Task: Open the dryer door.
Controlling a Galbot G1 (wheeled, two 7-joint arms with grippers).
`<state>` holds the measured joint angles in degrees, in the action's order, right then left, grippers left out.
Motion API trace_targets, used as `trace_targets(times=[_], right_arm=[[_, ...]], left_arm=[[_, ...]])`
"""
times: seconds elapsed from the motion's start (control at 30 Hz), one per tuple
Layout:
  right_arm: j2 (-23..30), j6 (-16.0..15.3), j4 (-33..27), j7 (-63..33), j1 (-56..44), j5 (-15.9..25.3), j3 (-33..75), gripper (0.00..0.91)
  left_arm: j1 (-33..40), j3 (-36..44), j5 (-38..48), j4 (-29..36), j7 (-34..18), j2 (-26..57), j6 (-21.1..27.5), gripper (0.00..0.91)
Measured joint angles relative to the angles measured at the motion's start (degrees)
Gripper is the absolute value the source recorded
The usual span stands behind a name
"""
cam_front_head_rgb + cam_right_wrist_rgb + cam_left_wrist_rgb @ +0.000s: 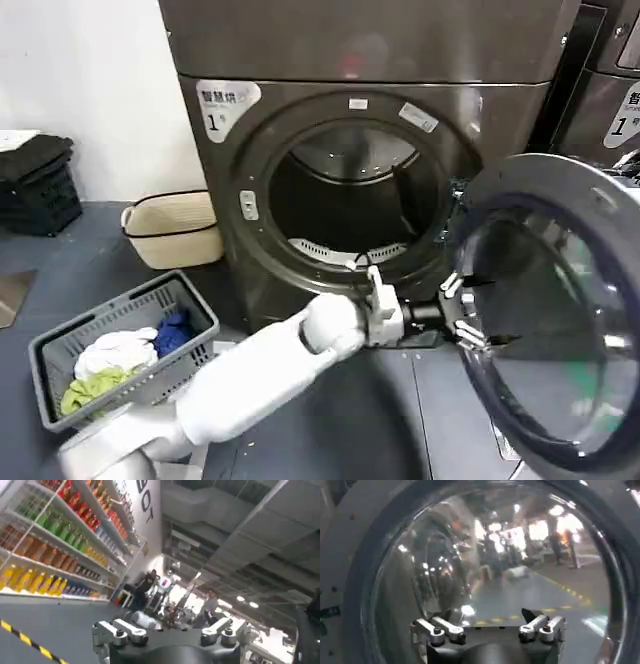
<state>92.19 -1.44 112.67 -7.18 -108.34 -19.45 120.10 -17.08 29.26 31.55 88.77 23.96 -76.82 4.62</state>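
White and thick, the left arm (250,375) reaches across the floor from the laundry basket (120,345) side. Its left gripper (462,312) has its fingers spread wide, up against the inner side of the dryer door (560,310). That door hangs swung open, right of the drum opening (355,195). The right gripper (170,632) is spread wide too, pointing at far shelves (55,540).

Dark grey dryer door (560,310) — glass porthole; grey basket (125,345) holding white, blue, green laundry; cream basket (175,230) — black-trimmed.
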Motion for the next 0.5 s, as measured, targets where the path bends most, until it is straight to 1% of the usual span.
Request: trace_targets(times=[0.3,0.43,0.5], right_arm=[[0.00,0.03,1.08,-0.09,0.74,0.21,0.35,0.907],[0.00,0.16,1.40,-0.09,0.90,0.65,0.12,0.907],[0.00,0.20,1.43,-0.09,0.99,0.86,0.03,0.907]], left_arm=[[1.77,0.61,-0.03,-2.98,-3.79,-4.25,2.37,0.907],[2.00,0.64,0.84,-4.22,-7.40,-5.91,4.67,0.907],[2.03,0.64,1.34,-4.56,-8.23,-6.54,5.25,0.907]])
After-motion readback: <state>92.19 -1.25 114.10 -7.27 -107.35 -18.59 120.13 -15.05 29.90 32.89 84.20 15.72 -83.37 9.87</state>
